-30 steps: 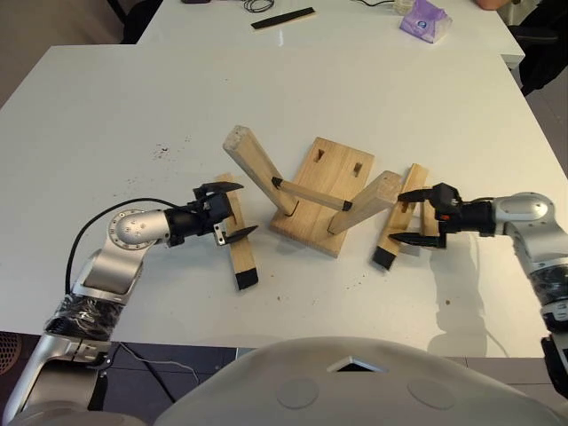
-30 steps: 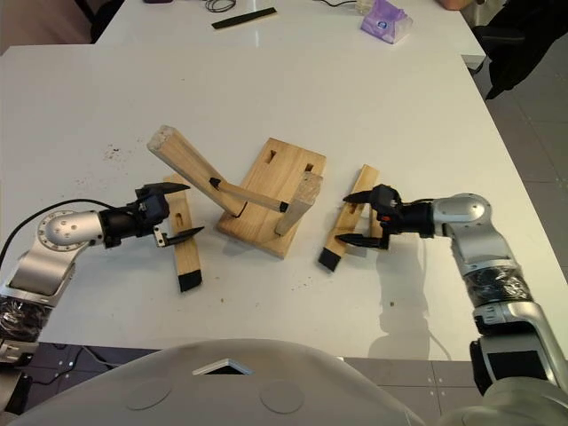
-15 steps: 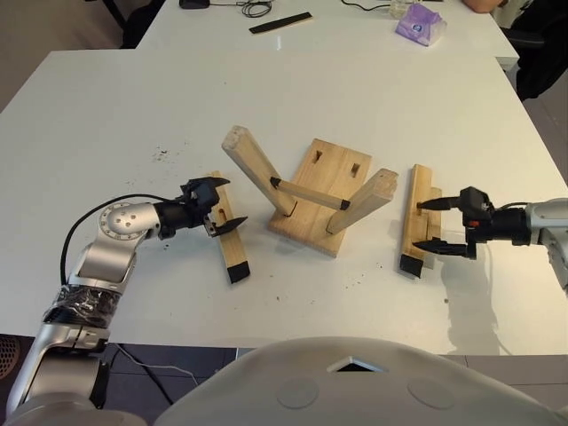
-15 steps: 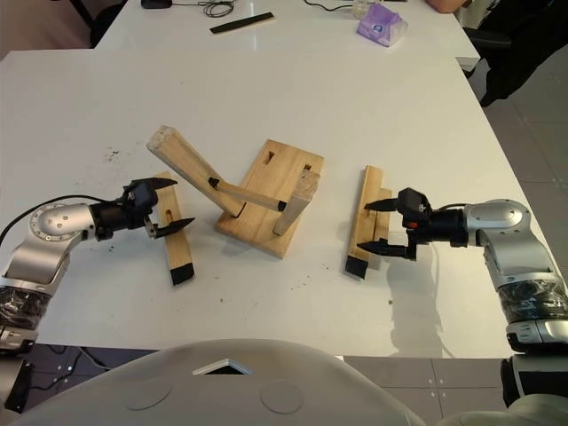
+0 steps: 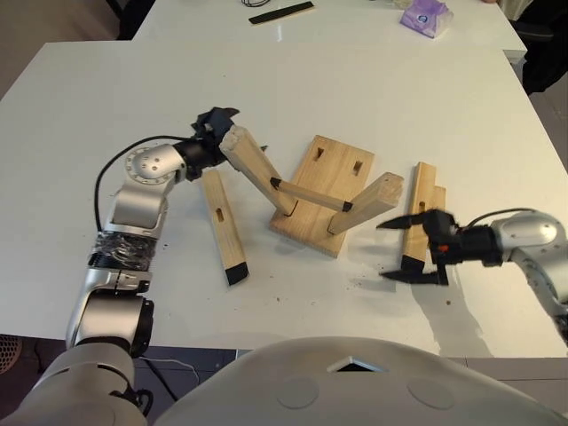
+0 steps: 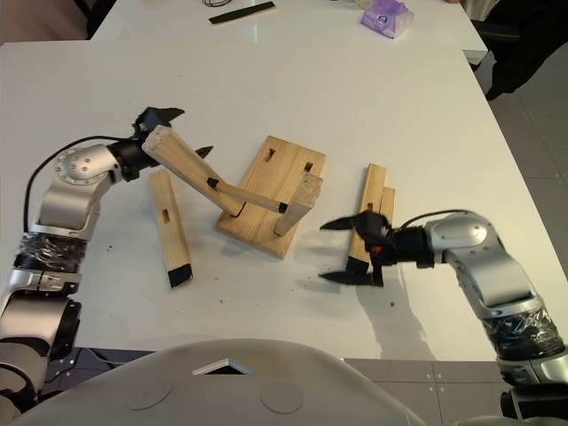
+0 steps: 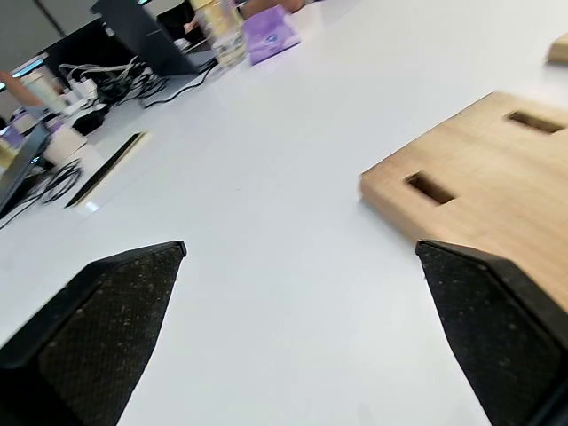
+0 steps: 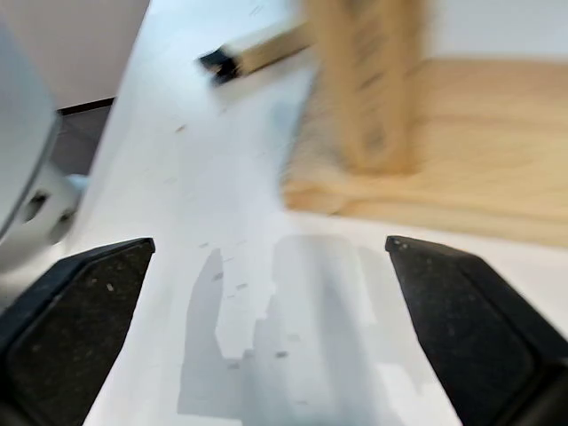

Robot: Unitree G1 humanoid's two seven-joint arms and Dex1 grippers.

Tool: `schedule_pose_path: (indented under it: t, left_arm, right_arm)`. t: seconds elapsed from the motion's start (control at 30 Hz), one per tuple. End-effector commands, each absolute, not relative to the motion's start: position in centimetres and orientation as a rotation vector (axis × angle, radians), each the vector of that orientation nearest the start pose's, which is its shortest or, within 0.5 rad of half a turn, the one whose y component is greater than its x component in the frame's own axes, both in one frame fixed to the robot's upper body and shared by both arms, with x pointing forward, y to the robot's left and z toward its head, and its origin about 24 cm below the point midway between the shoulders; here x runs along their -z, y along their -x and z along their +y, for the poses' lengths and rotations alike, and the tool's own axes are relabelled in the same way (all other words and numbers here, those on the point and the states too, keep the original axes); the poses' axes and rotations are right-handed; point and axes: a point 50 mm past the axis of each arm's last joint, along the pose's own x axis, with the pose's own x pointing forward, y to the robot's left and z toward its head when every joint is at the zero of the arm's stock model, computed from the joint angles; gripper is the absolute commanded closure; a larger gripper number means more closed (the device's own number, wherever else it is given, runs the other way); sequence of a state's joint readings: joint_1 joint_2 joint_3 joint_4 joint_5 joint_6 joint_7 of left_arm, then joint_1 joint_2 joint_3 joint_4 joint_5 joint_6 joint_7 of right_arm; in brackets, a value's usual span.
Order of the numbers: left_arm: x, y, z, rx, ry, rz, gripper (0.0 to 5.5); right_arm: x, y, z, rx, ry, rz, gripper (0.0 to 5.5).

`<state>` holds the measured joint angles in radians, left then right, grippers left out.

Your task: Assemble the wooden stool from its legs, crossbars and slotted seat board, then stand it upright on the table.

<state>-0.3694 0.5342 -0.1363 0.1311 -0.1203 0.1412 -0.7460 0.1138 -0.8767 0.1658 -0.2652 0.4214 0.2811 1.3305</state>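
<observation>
White surface (image 5: 373, 98) carries the seat board (image 5: 335, 170) at centre, a leg frame (image 5: 311, 193) standing in its slots. Wide open, the left gripper (image 6: 186, 131) sits at the frame's ten o'clock end; the right gripper (image 6: 323, 253), equally wide, at four o'clock.

White table (image 5: 426, 98), with dark specks (image 5: 358, 284) scattered near its front edge. A second white table (image 5: 355, 27) stands just behind it. On that one: black flat strip (image 5: 280, 12), purple packet (image 5: 423, 16), cables (image 7: 115, 84), clear bottle (image 7: 217, 35), possibly a laptop (image 7: 142, 31) (blurred).
</observation>
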Motion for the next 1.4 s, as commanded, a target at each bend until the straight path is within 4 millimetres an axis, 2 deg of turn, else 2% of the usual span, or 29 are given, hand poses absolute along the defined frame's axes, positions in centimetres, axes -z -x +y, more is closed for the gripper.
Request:
schedule_pose_path:
  t: [0.03,0.23,0.37,0.47,0.6,0.73,0.93,1.07,1.17,1.27,1.4]
  left_arm:
    - [-8.9,-28.7,16.3,0.891,-0.468,0.131,0.7]
    - [-8.2,-26.5,14.0,0.95,-0.426,0.126,0.7]
    - [-7.7,-25.2,12.5,0.974,-0.384,0.138,0.7]
    - [-7.2,-24.4,12.2,0.986,-0.387,0.154,0.7]
    - [-5.8,-24.3,12.8,0.954,-0.368,0.208,0.7]
    - [-4.4,-24.4,13.2,0.924,-0.347,0.251,0.7]
    - [-3.6,-24.1,12.0,0.961,-0.333,0.263,0.7]
    - [-4.4,-23.4,10.6,1.058,-0.34,0.237,0.7]
    - [-5.9,-22.6,10.5,1.151,-0.324,0.225,0.7]
    - [-8.1,-22.4,11.3,1.214,-0.309,0.216,0.7]
    - [-11.0,-24.5,13.2,1.182,-0.353,0.181,0.7]
  right_arm:
    - [-5.9,-16.6,-18.6,-1.601,0.18,0.58,0.69]
    - [-4.8,-16.4,-16.9,-1.581,0.114,0.574,0.69]
    - [-3.5,-16.4,-17.2,-1.519,0.158,0.63,0.69]
    - [-3.5,-17.5,-18.5,-1.464,0.164,0.633,0.69]
    - [-3.7,-20.1,-19.6,-1.369,0.207,0.588,0.69]
    - [-3.9,-22.3,-18.5,-1.307,0.199,0.508,0.69]
    - [-3.4,-24.2,-17.2,-1.234,0.21,0.47,0.69]
    - [-2.9,-24.8,-17.6,-1.167,0.24,0.47,0.69]
    - [-2.7,-25.3,-17.7,-1.115,0.248,0.453,0.69]
    - [-2.8,-25.3,-17.9,-1.09,0.252,0.442,0.69]
    - [-2.7,-24.4,-18.5,-1.102,0.251,0.465,0.69]
